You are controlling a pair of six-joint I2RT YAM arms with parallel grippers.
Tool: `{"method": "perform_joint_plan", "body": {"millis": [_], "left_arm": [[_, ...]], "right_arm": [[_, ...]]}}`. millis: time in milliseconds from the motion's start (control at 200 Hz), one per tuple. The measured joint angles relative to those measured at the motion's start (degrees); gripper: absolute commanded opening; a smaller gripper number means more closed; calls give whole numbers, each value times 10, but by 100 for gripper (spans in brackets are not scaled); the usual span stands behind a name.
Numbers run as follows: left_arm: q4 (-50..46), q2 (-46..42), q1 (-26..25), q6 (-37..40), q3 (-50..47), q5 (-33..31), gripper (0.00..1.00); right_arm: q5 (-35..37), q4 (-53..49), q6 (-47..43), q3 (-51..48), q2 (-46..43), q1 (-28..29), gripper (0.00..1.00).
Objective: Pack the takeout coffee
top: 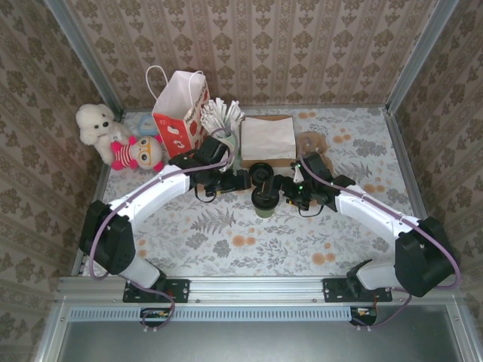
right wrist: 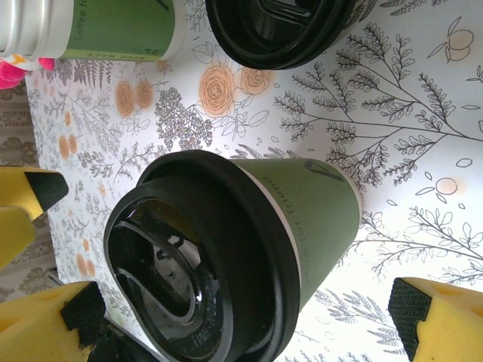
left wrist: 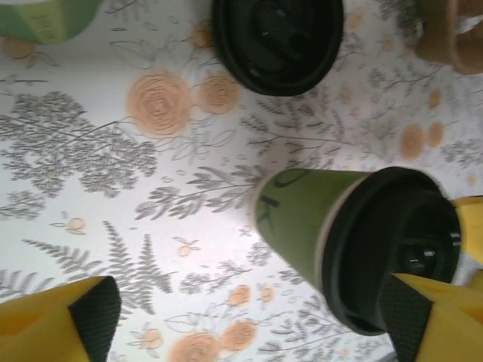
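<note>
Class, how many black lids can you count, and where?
2. The fitted lid sits on the green cup; the loose lid lies flat beyond it. More may be nested under it.

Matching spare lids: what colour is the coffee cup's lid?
Black. The lid shows best in the right wrist view.

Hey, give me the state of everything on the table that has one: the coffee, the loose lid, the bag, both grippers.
takeout coffee: upright on the table, lid on, not bagged.
loose black lid: lying flat just beyond the coffee.
paper bag: standing, mouth open.
left gripper: open.
right gripper: open, fingers still short of the coffee.
</note>
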Motion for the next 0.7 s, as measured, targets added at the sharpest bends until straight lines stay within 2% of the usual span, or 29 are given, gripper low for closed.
{"method": "perform_joint_plan", "body": {"millis": [295, 525, 700], "left_arm": [[-17, 8, 0, -31, -37, -76, 100], [-3, 57, -7, -43, -47, -81, 100], [6, 76, -18, -43, -47, -81, 100]], "right_arm": [[45, -71, 5, 68, 32, 37, 100], [78, -129, 6, 120, 87, 64, 100], [87, -144, 6, 139, 97, 78, 100]]}}
